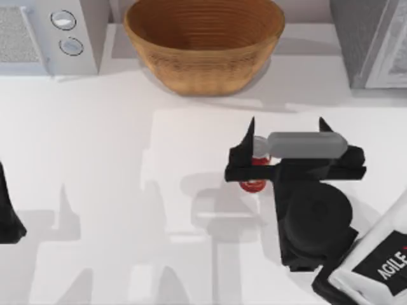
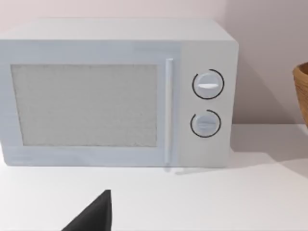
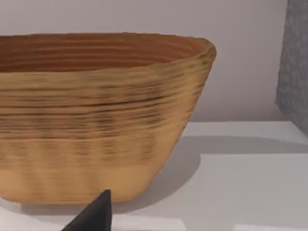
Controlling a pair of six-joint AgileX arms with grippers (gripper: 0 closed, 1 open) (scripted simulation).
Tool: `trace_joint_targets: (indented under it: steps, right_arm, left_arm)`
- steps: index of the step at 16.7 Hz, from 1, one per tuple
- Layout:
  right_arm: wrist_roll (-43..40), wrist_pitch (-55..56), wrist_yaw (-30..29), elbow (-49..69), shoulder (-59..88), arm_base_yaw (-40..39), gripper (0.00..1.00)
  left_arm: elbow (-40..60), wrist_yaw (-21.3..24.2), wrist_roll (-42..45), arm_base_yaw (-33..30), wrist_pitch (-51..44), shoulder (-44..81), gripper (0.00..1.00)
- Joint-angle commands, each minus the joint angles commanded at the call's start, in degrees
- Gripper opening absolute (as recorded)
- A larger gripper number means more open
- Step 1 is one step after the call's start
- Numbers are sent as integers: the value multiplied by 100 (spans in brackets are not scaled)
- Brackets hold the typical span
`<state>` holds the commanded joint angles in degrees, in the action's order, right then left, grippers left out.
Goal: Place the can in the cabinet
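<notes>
The can (image 1: 253,184), small and red with a silver top, stands upright on the white table right of centre. My right gripper (image 1: 288,124) hovers over it, open, its two black fingertips spread wide and pointing toward the back. The can sits under the gripper's left side, partly covered by the black body, and nothing is between the fingers. One right fingertip (image 3: 98,211) shows in the right wrist view. The cabinet (image 1: 372,44), grey, stands at the back right corner; its edge (image 3: 296,72) also shows in the right wrist view.
A large woven basket (image 1: 203,41) stands at the back centre, straight beyond the right gripper. A white microwave (image 1: 48,35) fills the back left. My left arm (image 1: 9,216) is parked at the left edge, its fingertip (image 2: 96,216) facing the microwave (image 2: 115,94).
</notes>
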<state>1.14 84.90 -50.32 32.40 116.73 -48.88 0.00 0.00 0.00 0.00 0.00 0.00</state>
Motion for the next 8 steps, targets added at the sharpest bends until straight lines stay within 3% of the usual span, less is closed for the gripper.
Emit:
trace_joint_targets:
  steps: [8]
  right_arm:
    - [-43,1701,-982,600,2389,-912,100]
  left_arm:
    - [0,0,0,0,0,0,100]
